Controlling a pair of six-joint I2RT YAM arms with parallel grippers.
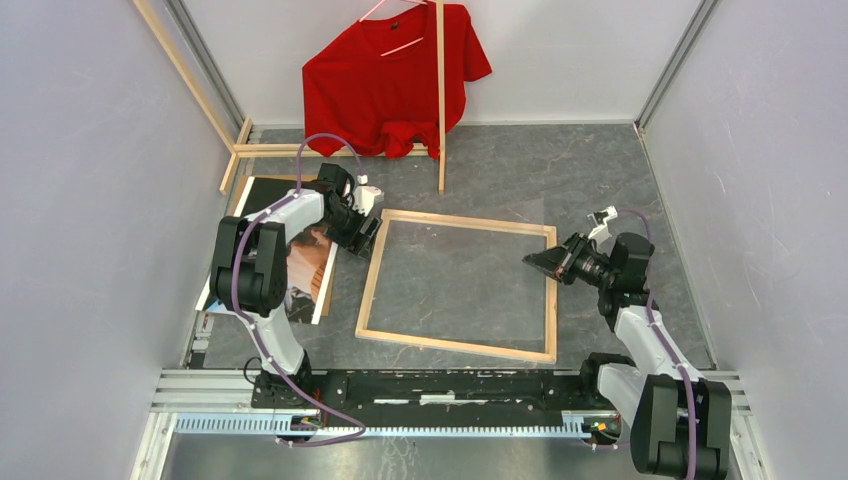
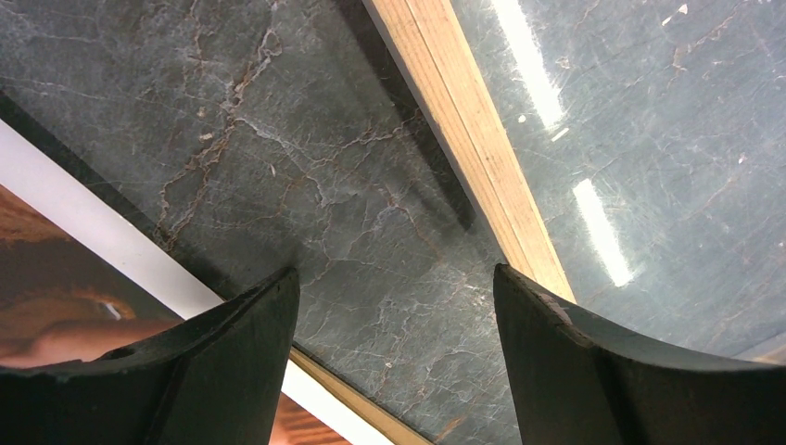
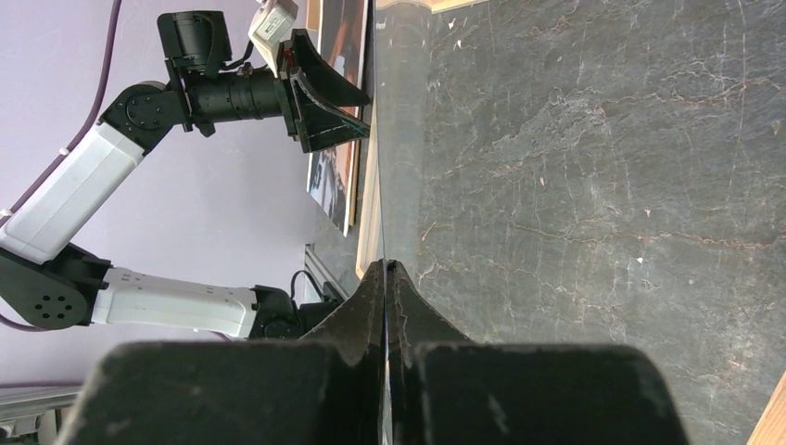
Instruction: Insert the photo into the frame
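Top view: lit evenly and brightly from above; only soft shadows are cast under the arms [image 1: 262, 262]. Left wrist view: two white glare streaks [image 2: 601, 232] are recorded on the glazing [image 2: 667, 120] of the frame [image 2: 468, 139]; a dark shadow is thrown beside it on the counter [image 2: 278, 167]. Fingers [image 2: 593, 371] of the left pincer [image 2: 397, 283] are rendered soft-edged.

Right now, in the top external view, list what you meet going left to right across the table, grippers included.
photo → left gripper, open over the table by the frame's left rail → frame → right gripper, shut at the frame's right rail
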